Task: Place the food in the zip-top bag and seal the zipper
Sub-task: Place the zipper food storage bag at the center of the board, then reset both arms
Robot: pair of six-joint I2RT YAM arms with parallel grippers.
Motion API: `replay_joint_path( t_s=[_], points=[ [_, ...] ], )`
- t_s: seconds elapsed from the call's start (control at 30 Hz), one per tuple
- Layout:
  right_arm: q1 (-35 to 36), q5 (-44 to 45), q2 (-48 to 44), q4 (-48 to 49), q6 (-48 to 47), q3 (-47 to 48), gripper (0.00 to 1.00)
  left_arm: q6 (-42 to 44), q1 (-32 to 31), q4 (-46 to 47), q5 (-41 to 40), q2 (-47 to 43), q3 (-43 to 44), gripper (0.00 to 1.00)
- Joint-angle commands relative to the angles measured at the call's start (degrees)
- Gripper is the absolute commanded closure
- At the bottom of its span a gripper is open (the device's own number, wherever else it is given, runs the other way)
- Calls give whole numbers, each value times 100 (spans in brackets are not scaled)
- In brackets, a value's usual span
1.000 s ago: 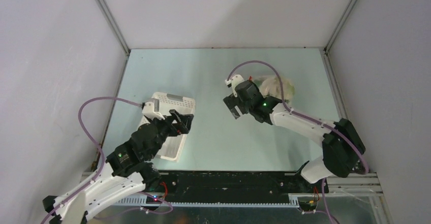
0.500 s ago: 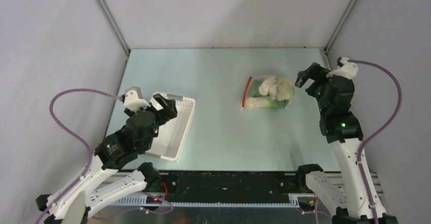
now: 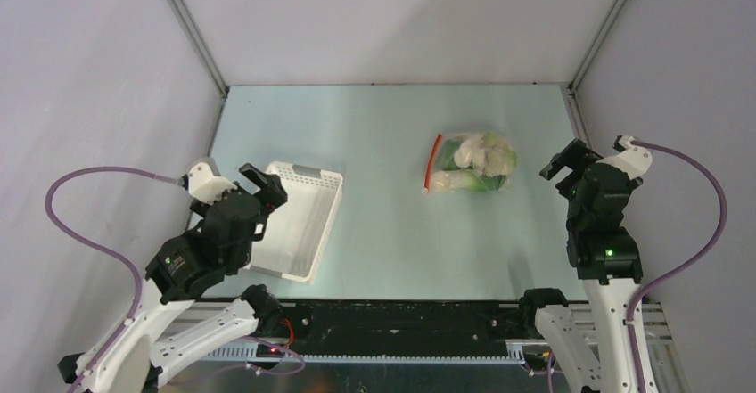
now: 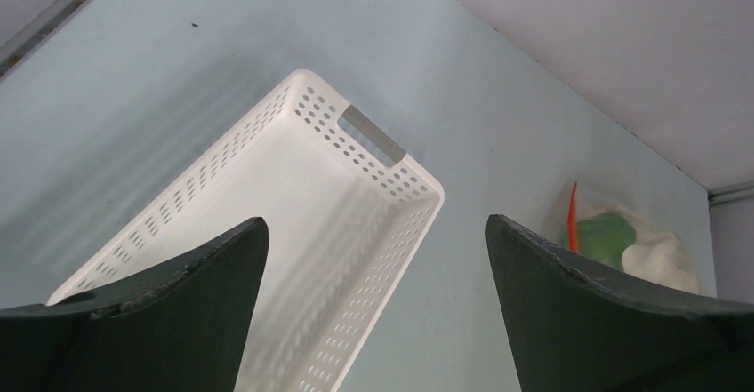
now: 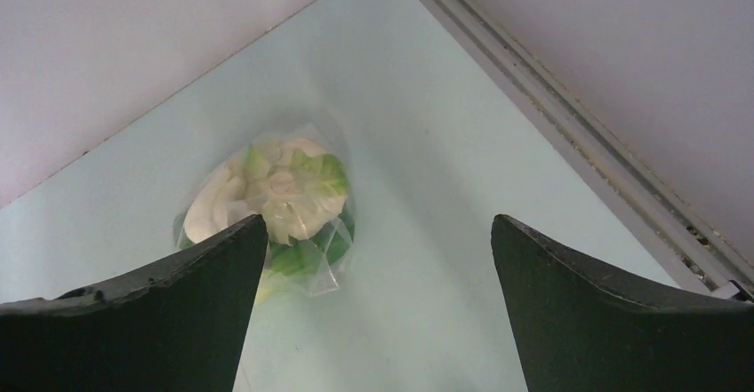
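Where the worktop [image 3: 383, 241] is seen from above, the bag [image 3: 470, 168] is found lying right of centre, the food [image 3: 481, 151] packed inside it and the zipper [image 3: 434, 157] running along its left edge. Both claws are held wide and carry nothing — the left claw [image 3: 265, 184] over the basket [image 3: 303, 224], the right claw [image 3: 563, 159] near the bag's right side, apart from it. From the left wrist, nothing is seen in the basket. From the right wrist, the bag is seen beyond the left finger's tip, partly hidden by it. Filling is judged done; whether the strip is fully pressed cannot be told — if not, a pinch run along it would be called for.
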Motion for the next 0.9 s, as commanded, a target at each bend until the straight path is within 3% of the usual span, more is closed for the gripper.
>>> replay_joint_path(
  t_s=[0.0,0.4,0.87],
  points=[
    [-54,154,-31,48,-107,-43,0,-387,34,-424,-322,72,344,2],
    [-64,232,-196,29,-284,-101,0,-293,34,-457,-148,141,540,2],
    [-68,-269,-537,375,-357,-438,0,450,38,216,438,-239,232,2]
  ],
)
